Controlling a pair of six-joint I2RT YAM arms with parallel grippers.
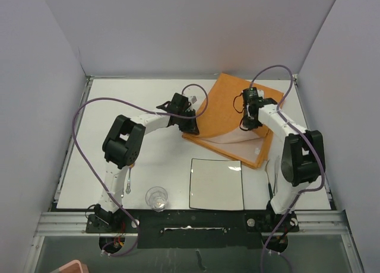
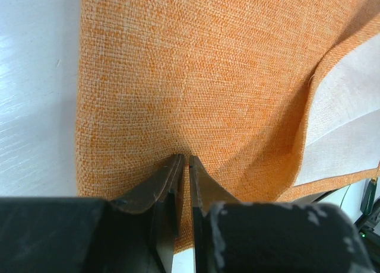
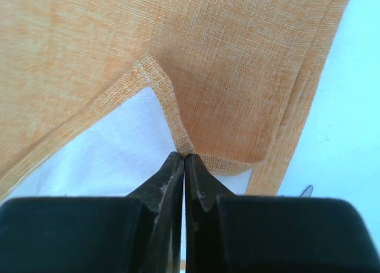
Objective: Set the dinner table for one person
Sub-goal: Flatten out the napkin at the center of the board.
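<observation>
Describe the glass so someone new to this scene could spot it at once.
Start at the big white table and follow its near edge. Just left of the square white plate stands a small glass. It is the only clear, round thing there.

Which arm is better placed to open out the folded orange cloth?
The right, I think. The right gripper is shut on the turned-up corner of the orange cloth, whose pale underside shows. The left gripper presses on the cloth's left side, so it serves better as an anchor.
</observation>
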